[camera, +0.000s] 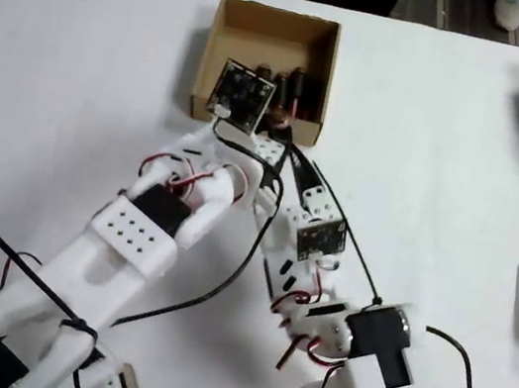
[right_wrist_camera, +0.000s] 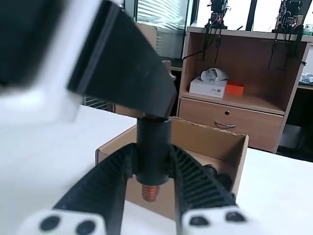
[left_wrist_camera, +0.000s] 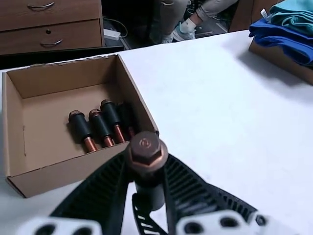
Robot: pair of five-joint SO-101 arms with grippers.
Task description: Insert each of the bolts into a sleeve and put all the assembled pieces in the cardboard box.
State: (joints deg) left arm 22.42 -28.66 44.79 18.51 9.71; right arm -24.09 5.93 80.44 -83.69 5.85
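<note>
Left gripper [left_wrist_camera: 146, 164]: fingers [left_wrist_camera: 115, 191] closed on the bolt [left_wrist_camera: 146, 151] at its copper hex head. Right gripper [right_wrist_camera: 152, 157]: fingers [right_wrist_camera: 193, 183] closed on the black sleeve [right_wrist_camera: 153, 142] of the same piece. The copper threaded end pokes out below the sleeve, so the bolt is judged fully through. Both arms hold one assembled piece.

The piece stands roughly upright, head up, thread down. It sits just outside the cardboard box [left_wrist_camera: 63, 171], beside the wall facing the arms. The box opening lies ahead of both sets of fingers, past that wall.

Judgement: the piece has to go up over that wall, and one gripper must let go first. The left arm looks nearer: its camera board [camera: 242, 94] overlaps the box's near rim, while the right wrist sits further back from the box.

Inside the box, three assembled pieces [left_wrist_camera: 100, 125] lie side by side, copper ends toward the near wall. A fourth dark shape against the side wall is hard to make out.

Hidden:
- High view: the camera board and wires partly cover the fingers and the piece.
- Right wrist view: the left gripper's black jaw blocks the bolt head.
- Left wrist view: the sleeve is mostly behind the head.
- Whether the thread tip clears the table cannot be told.
</note>
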